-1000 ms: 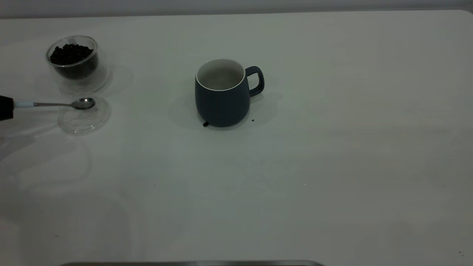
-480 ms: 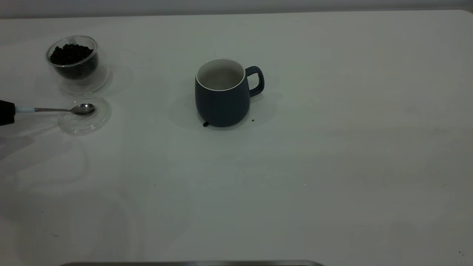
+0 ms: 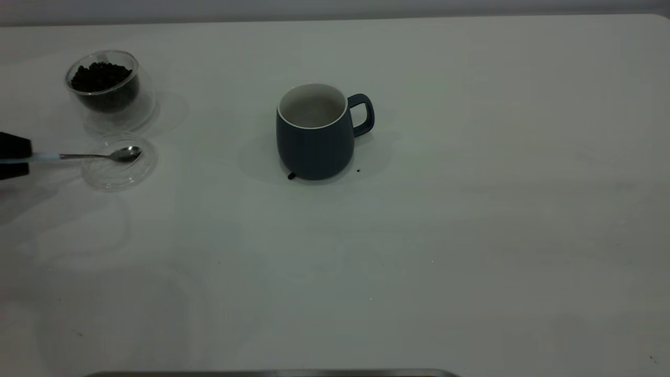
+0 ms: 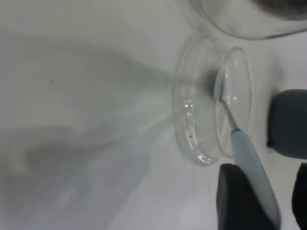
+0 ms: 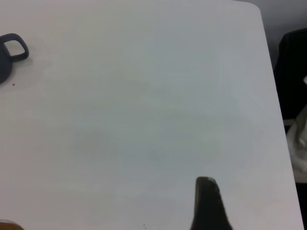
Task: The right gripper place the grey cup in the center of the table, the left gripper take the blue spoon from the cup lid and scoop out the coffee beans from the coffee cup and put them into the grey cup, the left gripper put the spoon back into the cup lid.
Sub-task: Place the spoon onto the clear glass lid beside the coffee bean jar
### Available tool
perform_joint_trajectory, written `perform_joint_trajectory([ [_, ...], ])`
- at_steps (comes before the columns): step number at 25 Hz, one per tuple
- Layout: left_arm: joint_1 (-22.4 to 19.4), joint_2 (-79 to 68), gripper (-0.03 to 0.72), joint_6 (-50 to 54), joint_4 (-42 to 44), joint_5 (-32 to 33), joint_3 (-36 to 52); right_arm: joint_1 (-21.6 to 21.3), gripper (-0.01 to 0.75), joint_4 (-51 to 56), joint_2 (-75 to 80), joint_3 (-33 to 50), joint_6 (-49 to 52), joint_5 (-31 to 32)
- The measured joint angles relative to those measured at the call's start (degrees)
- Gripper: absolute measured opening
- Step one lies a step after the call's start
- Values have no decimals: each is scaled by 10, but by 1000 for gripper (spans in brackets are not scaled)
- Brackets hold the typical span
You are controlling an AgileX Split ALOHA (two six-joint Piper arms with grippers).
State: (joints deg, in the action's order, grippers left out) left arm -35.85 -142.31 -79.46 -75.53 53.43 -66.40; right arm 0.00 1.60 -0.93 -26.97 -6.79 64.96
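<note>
Compared with half a second ago, we see the left pincer (image 3: 13, 156) a little further into the left edge of the exterior frame, and its two black fingers now show apart, one above and one below the pale handle of the blue spoon (image 3: 94, 155). The spoon has shifted slightly to the right with it; its metal bowl lies over the cup lid (image 3: 119, 175), near the lid's upper right part. The coffee cup (image 3: 107, 89) in the upper left, with the coffee beans (image 3: 99, 76) heaped inside, and the grey cup (image 3: 314, 133) at the centre of the bench (image 3: 471, 209) stand as they did. One stray bean (image 3: 291, 176) lies at the grey cup's base.

The left wrist view gives us what the exterior view cannot: the spoon (image 4: 247, 158) handle runs between the pincer's dark fingers (image 4: 240, 201) with a gap visible only on its right side, so the pincer (image 4: 261, 203) is open around the handle rather than clamped on it. The lid's (image 4: 192, 139) raised rim shows clearly there.

The right pincer (image 5: 207, 203) appears only in the right wrist view, at the lower edge, over bare bench (image 5: 144, 120); we cannot tell how it stands. The grey cup's handle (image 5: 12, 50) shows at the upper left.
</note>
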Motion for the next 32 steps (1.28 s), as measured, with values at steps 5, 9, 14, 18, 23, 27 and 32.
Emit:
perform_joint_trajectory([
  [5,31,0,420,-16,-1,-31,0,0,461,0,0,0,0,0],
  [9,38,0,444,-29,-1,-36,0,0,461,0,0,0,0,0],
  [14,38,0,449,-43,19,-63,-20,0,461,0,0,0,0,0],
  [18,38,-1,449,-16,87,-76,-71,0,461,0,0,0,0,0],
  [23,38,0,450,90,185,-54,-156,0,461,0,0,0,0,0],
  [27,38,29,451,188,279,-8,-225,0,461,0,0,0,0,0],
  [32,44,102,450,282,340,79,-313,0,461,0,0,0,0,0],
])
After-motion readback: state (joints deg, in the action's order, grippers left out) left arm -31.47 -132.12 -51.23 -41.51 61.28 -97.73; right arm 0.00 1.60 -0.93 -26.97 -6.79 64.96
